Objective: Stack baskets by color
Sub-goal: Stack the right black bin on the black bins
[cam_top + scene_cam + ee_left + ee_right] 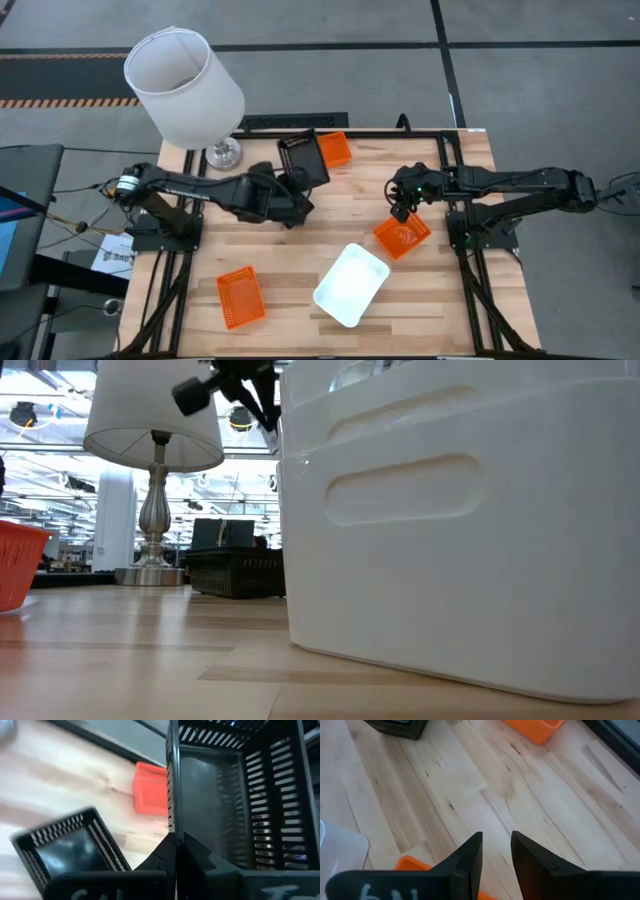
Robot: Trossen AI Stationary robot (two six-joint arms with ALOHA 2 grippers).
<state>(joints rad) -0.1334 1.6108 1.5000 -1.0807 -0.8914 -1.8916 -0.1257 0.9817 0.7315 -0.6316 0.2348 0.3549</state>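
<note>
Light wood bench point(300, 250) w/ black frame, on grey floor. White table lamp point(185, 85) at far left corner. Left gripper point(297, 188) mid-bench, fingers pinched on wall of a black basket point(304, 160), lifted and tilted; a second black basket point(70, 842) sits below it. Orange basket point(335, 149) at far edge. Right gripper point(402, 212) hovers above another orange basket point(402, 236) near right edge, fingers spread, gripping nothing. White basket point(351, 284) and third orange basket point(240, 297) by near edge.
</note>
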